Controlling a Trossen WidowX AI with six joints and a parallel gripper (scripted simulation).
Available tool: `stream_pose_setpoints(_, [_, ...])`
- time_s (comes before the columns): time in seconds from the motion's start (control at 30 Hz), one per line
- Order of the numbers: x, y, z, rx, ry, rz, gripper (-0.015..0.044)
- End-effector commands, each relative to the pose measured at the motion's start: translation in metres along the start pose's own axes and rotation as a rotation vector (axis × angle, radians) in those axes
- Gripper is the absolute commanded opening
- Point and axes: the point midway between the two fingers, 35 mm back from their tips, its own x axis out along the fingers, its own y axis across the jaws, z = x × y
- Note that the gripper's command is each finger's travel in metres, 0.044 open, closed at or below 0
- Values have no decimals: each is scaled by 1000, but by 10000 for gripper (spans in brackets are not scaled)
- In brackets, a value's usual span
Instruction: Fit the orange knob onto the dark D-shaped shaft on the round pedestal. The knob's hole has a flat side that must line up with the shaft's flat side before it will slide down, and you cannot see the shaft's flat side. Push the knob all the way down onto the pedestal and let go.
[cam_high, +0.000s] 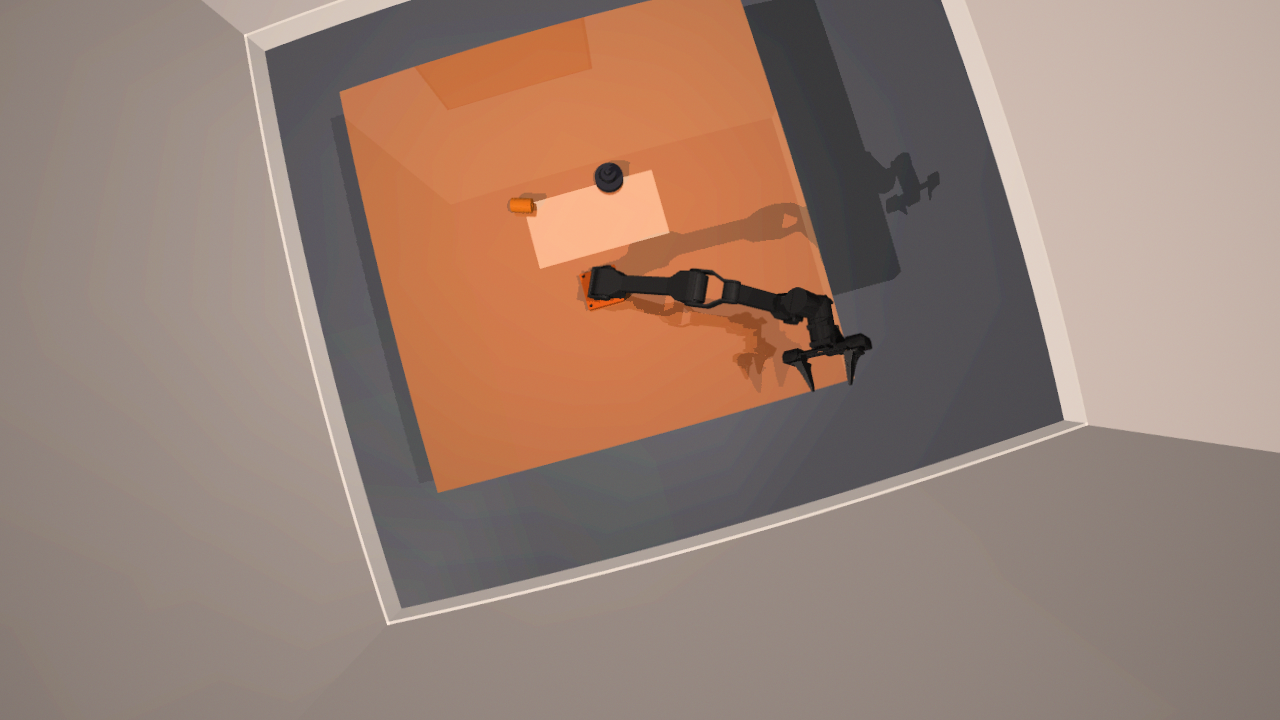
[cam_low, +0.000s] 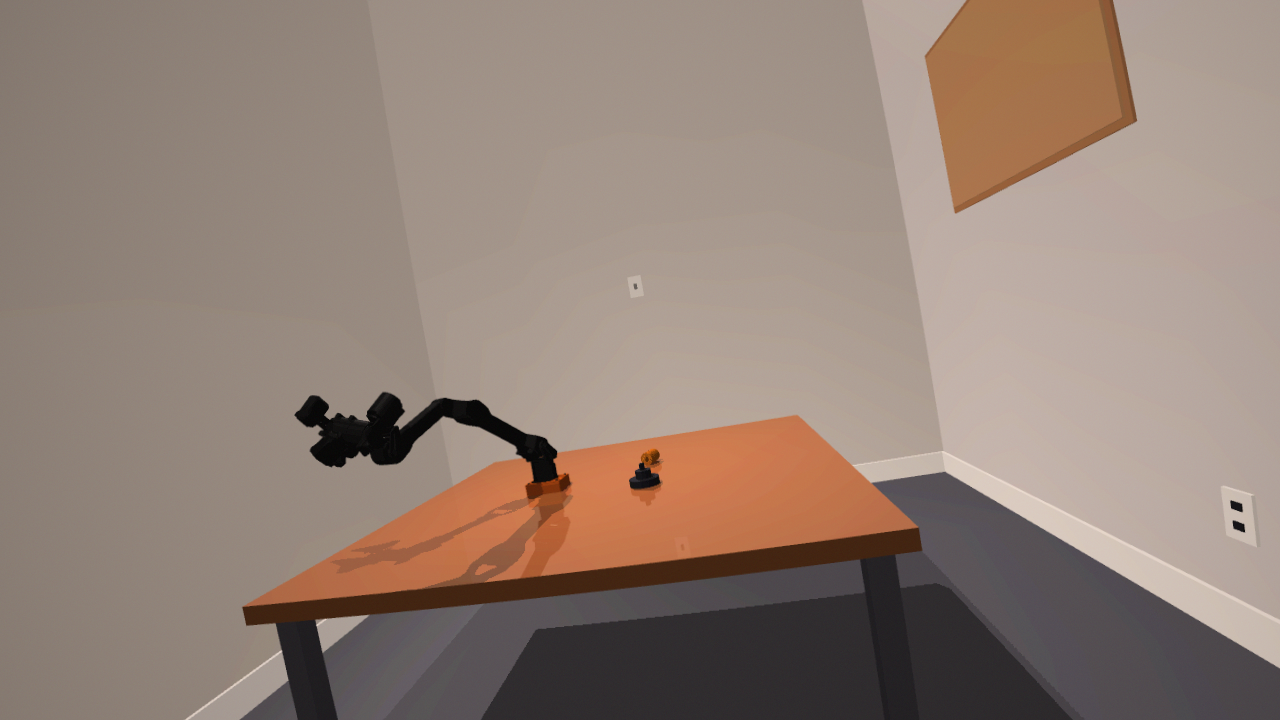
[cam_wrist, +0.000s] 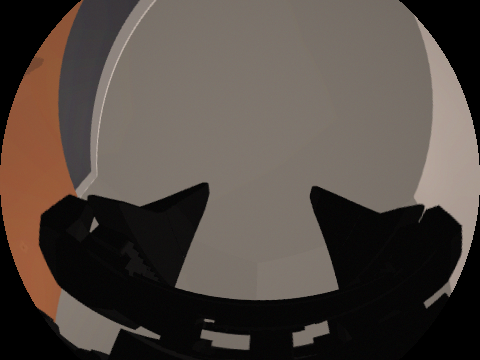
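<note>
Top view: pale patch (cam_high: 597, 219) on tabletop (cam_high: 501, 358) (cam_low: 626, 537); ext. w/o.

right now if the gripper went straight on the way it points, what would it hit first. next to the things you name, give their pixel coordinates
Probably the wall (cam_wrist: 260, 125); nothing shows between it and the open gripper (cam_high: 831, 388) (cam_wrist: 260, 190), though its distance is unclear.
</note>
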Motion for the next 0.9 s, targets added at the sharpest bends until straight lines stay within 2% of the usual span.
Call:
stream_pose_setpoints(0.0, [-3, -3, 0, -17, -6, -11, 426])
stream_pose_setpoints(0.03, [-11, -12, 0, -67, -23, -44, 440])
stream_pose_setpoints(0.1, [-57, -43, 7, -255, -88, -171, 440])
stream_pose_setpoints(0.23, [-100, -67, 12, -411, -130, -288, 440])
stream_pose_setpoints(0.43, [-206, -105, 15, -811, -164, -582, 440])
stream_pose_setpoints(0.63, [-319, -126, 4, -1113, -100, -918, 440])
stream_pose_setpoints(0.87, [-447, -118, -25, -1406, 70, -1309, 440])
